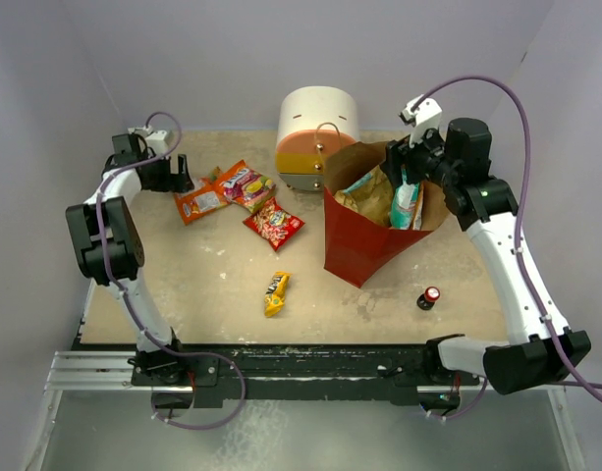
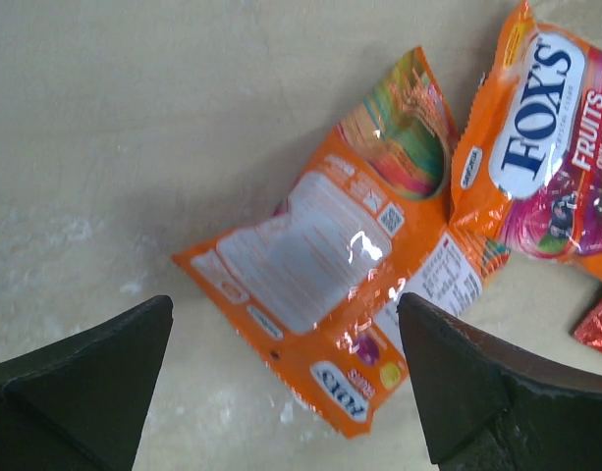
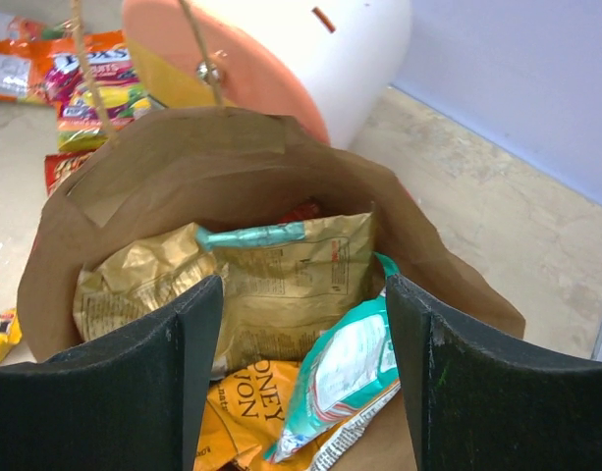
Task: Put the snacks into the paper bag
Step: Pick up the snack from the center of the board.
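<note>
The paper bag [image 1: 362, 247] stands upright right of centre, red outside and brown inside [image 3: 183, 157]. In it lie a gold chip bag [image 3: 271, 285], an orange chip bag [image 3: 237, 412] and a teal candy bag [image 3: 350, 378]. My right gripper [image 3: 302, 294] hangs open over the bag's mouth [image 1: 409, 169], the teal bag loose below its fingers. On the table lie an orange Fox's packet [image 2: 320, 265], a second Fox's packet [image 2: 546, 167], a red packet [image 1: 274, 224] and a yellow bar [image 1: 275, 292]. My left gripper [image 2: 286, 314] is open just above the near end of the orange packet [image 1: 200, 202].
A round white-orange-yellow drawer unit [image 1: 315, 123] stands behind and left of the bag. A tiny red-capped bottle [image 1: 430, 297] stands at the front right. The bag's thin handle [image 3: 89, 69] rises at its far rim. Grey walls close in the table at the back and sides.
</note>
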Controlling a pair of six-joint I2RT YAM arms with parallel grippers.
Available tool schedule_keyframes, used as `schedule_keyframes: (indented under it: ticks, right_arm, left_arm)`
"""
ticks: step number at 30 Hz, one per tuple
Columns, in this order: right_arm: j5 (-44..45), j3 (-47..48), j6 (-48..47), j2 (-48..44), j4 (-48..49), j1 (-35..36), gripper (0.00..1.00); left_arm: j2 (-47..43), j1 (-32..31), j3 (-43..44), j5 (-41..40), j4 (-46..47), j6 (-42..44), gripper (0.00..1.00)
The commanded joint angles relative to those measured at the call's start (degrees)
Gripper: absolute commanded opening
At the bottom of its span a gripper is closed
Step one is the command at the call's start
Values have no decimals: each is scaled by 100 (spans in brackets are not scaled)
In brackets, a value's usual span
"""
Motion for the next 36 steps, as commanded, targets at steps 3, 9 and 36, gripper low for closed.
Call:
schedule_keyframes:
  ticks: [3,9,36]
  right_arm:
    - [-535,245,-312,-283,-148,-4,71]
    - [-724,179,-294,-333,-156,-4,73]
    - [-1257,-210,-242,-657,-57,-4,77]
  left_arm:
    - [566,-1,1004,495,235,87,100]
    - [1368,-6,1949,1008,-550,230,100]
    - [900,-3,866,1591,-2299,1184,66]
